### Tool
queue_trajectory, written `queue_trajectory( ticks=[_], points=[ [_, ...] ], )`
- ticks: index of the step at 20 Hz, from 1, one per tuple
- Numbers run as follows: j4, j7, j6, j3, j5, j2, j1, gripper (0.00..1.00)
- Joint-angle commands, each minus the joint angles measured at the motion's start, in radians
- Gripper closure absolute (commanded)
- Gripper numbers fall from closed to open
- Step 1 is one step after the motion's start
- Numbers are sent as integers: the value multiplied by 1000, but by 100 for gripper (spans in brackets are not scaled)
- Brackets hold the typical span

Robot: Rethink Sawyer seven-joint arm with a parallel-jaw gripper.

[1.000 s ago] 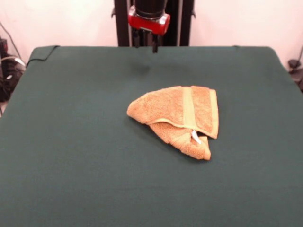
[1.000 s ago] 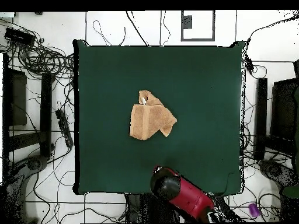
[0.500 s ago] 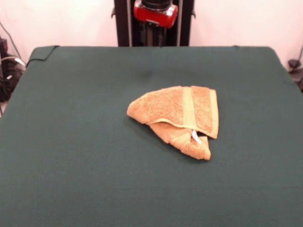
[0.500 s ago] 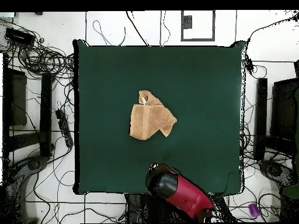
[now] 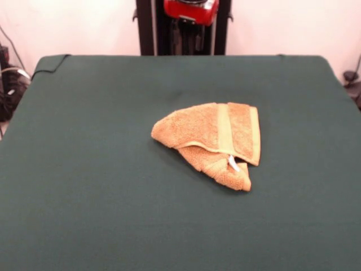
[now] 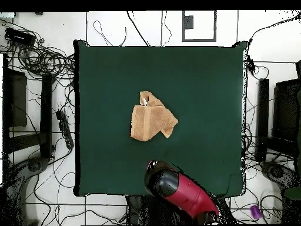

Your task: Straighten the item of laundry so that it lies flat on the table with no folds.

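Since the earlier frames, only the red and black robot arm (image 6: 179, 191) has shifted: in the front view its red collar (image 5: 190, 10) has risen to the very top edge, and from overhead its dark head has slid a little leftward along the table's near edge, while the towel has not moved. What shows of the gripper is a dark shape below the collar in front of the black pedestal, and whether its fingers are spread or closed cannot be told. The small orange-tan terry towel (image 5: 214, 140) lies near the middle of the large table covered in dark green cloth (image 5: 84, 186), well apart from the arm. It is crumpled rather than flat: a rounded upper layer with a paler woven band (image 5: 224, 133) running across it is folded over a lower layer, whose pointed corner sticks out toward the camera beside a small white tag (image 5: 232, 164). The task looks barely begun. The towel should handle as light, soft and limp, with a rough pile that grips well, and it is not fragile. A sensible place to take hold would be an outer corner or the banded edge of the top layer, so that lifting and dragging it peels the fold open instead of bunching both layers together.
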Motion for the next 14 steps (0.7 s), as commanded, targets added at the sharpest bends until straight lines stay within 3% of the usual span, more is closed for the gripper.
queue_trajectory(
  ticks=[1,14],
  points=[
    [-138,282,109,39,94,32,43,0],
    [-239,405,150,-56,213,113,101,0]
  ],
)
